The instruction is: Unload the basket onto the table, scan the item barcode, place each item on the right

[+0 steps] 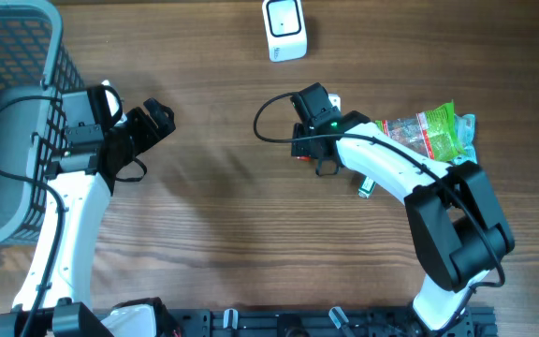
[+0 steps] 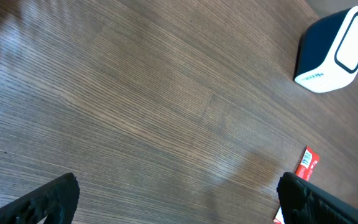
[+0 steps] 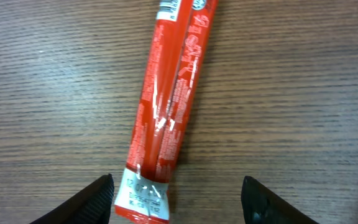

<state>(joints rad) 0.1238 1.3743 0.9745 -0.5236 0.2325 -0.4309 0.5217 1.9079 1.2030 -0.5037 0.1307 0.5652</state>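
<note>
While the left hand (image 1: 154, 120) hangs wide open well apart, the right hand (image 3: 179, 199) hovers part-open over the red stick (image 3: 166, 112), its length crossing the finger gap.

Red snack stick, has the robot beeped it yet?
Nothing looks done yet. The long red plastic snack stick lies on the wooden table, right jaws open either side, not gripping. Still left: lift it and show its barcode to the white box-shaped scanner.

Brown wood-grain table (image 1: 215, 239), evenly lit
</note>
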